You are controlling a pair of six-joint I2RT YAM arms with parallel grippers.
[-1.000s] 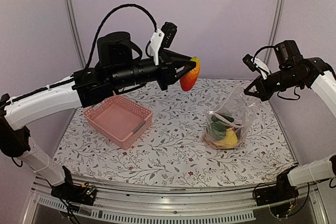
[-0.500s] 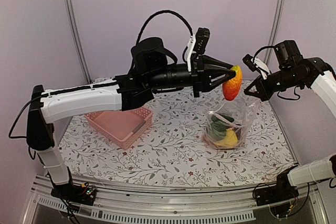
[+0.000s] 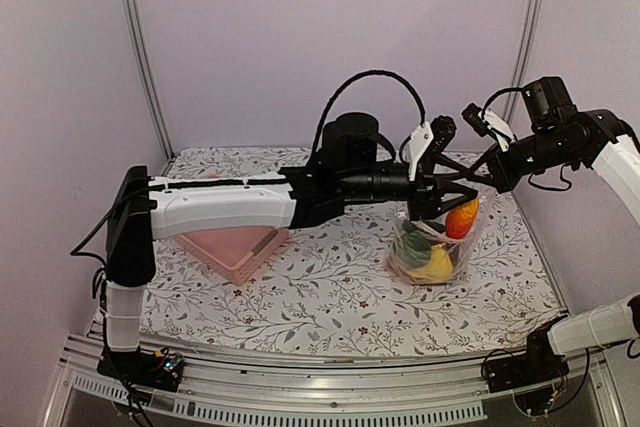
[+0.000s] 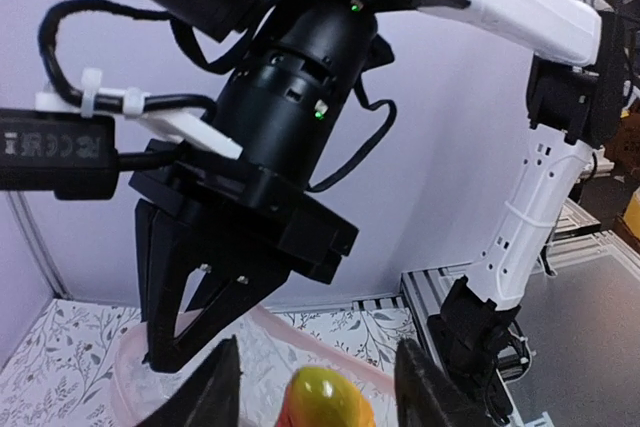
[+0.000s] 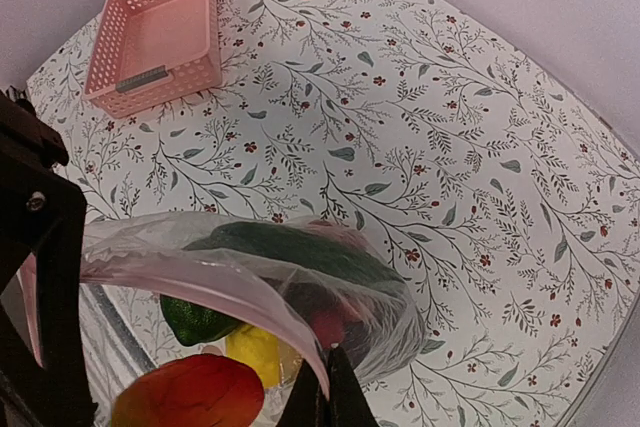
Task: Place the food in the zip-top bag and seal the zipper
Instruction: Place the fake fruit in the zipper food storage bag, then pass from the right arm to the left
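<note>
The clear zip-top bag (image 3: 437,237) stands on the table with its mouth up. My right gripper (image 3: 493,182) is shut on the bag's rim, its fingertips (image 5: 330,392) pinching the pinkish zipper (image 5: 200,279). My left gripper (image 3: 450,209) reaches into the bag's mouth. Its fingers (image 4: 215,387) stand open, with a gap on each side of the red-yellow fruit (image 4: 320,402) between them. That fruit (image 3: 461,217) sits at the top of the bag. Lower in the bag lie other food pieces: a dark green one (image 5: 290,247), a green one (image 5: 195,317) and a yellow one (image 5: 255,352).
The pink latticed basket (image 3: 235,247) sits on the flowered tablecloth at the left, partly under my outstretched left arm (image 3: 220,205). The basket (image 5: 160,32) looks empty in the right wrist view. Metal frame posts (image 3: 137,47) stand at the back corners.
My left arm has swung right from above the basket to the bag's mouth with the red-yellow fruit. Its jaws have opened off the fruit. My right gripper has held still.
</note>
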